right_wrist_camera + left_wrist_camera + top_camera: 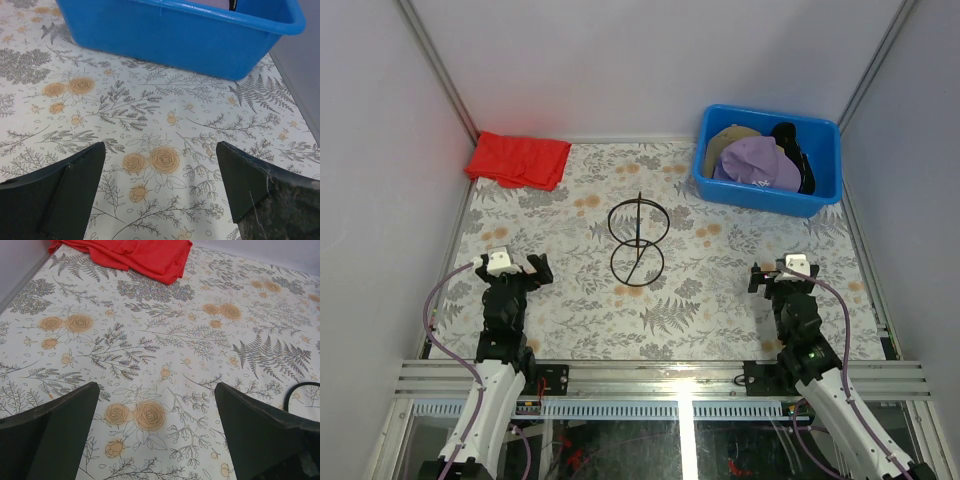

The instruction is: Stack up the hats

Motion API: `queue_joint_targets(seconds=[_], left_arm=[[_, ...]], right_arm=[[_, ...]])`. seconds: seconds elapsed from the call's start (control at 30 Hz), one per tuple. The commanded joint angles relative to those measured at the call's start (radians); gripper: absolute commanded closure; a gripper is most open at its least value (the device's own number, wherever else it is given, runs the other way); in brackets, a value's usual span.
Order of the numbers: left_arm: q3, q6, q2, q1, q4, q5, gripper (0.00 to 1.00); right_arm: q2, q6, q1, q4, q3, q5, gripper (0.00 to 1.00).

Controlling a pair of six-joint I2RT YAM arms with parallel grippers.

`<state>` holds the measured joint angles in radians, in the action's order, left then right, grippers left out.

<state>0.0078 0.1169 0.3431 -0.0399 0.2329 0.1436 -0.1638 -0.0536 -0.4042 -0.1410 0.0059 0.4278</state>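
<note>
On the desk (570, 320), one bin (765, 203) at two o'clock held the hats (748, 158), heaped together: one purple (765, 165), one tan (728, 140) and one black (790, 140) showed. Soft, light and floppy, each would likely lift best by its stiffer brim. The left pincer (156, 395) and right pincer (161, 150) stood apart, empty.

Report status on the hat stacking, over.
Left pincer open, empty. Right pincer open, empty. Hats heaped in blue bin, far right, none out. Wire stand mid-table, apart from bin.

Soft cloth hats (757, 160), glossy blue plastic bin (768, 197), matt floral tablecloth (580, 300), thin black wire stand (637, 243)
</note>
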Motion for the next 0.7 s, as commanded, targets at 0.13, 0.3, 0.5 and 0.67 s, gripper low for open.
queue_joint_targets(seconds=[0.13, 0.3, 0.5, 0.67], left_arm=[[-0.086, -0.016, -0.004, -0.009, 0.071, 0.022, 0.0], [-0.086, -0.016, -0.003, -0.008, 0.072, 0.023, 0.0], [0.002, -0.008, 0.074, -0.008, 0.022, 0.054, 0.0], [0.234, 0.05, 0.242, -0.008, -0.146, 0.123, 0.0]], right_arm=[[0.101, -0.01, -0.01, 0.002, -0.114, 0.007, 0.01], [0.091, -0.012, -0.009, -0.008, -0.113, 0.001, 0.01], [0.055, -0.012, -0.01, 0.011, -0.066, -0.008, 0.01], [0.007, -0.027, -0.01, 0.085, 0.04, -0.081, 0.01]])
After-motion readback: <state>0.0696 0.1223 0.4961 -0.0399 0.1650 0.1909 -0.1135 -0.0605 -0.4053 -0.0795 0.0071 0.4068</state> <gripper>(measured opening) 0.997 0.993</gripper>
